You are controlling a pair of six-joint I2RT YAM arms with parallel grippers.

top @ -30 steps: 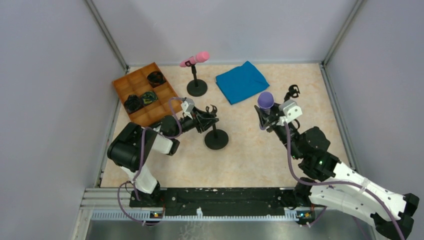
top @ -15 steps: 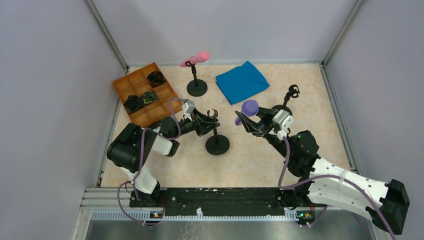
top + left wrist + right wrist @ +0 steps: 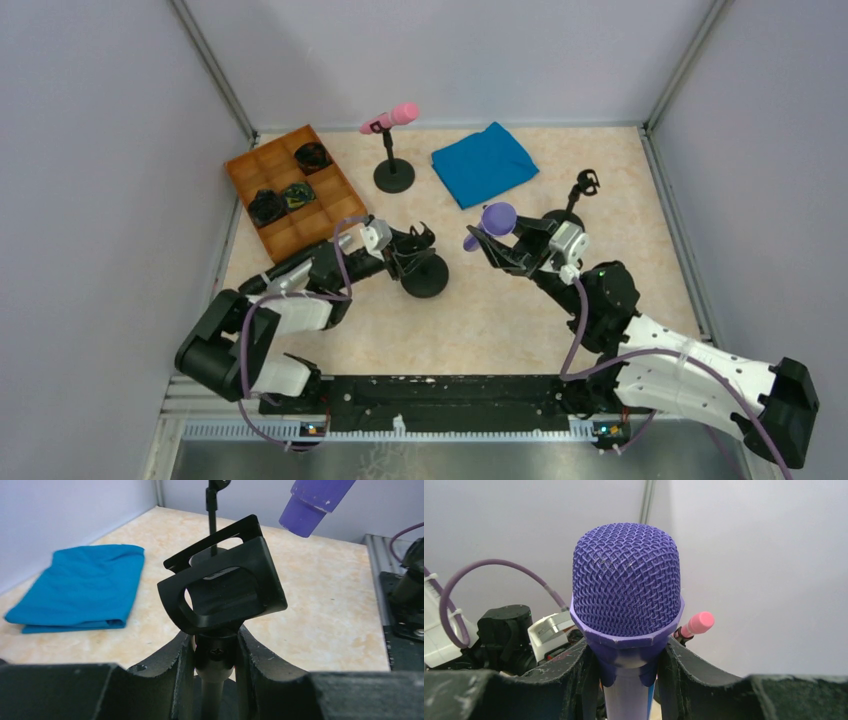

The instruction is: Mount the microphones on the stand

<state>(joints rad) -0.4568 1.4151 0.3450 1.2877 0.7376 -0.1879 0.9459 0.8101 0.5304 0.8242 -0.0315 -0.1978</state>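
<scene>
The stand [image 3: 225,595] is clamped in the left gripper [image 3: 215,652], the purple microphone [image 3: 626,595] in the right gripper [image 3: 626,667]; a gap of counter [image 3: 480,300] is seen between them.

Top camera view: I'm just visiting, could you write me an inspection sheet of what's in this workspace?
Surface: beige marbled table, no spills seen.
Job's things: pink microphone clipped in the far stand; purple microphone held in the air; near stand and right-hand stand have empty clips.
Clutter: folded blue cloth; orange tray with dark items in three compartments.
End effectors: left end effector shut on the near stand's pole; right end effector shut on the purple microphone.
Cables: purple cables loop along both arms.
Surroundings: plain grey walls; metal rail at the near edge.
</scene>
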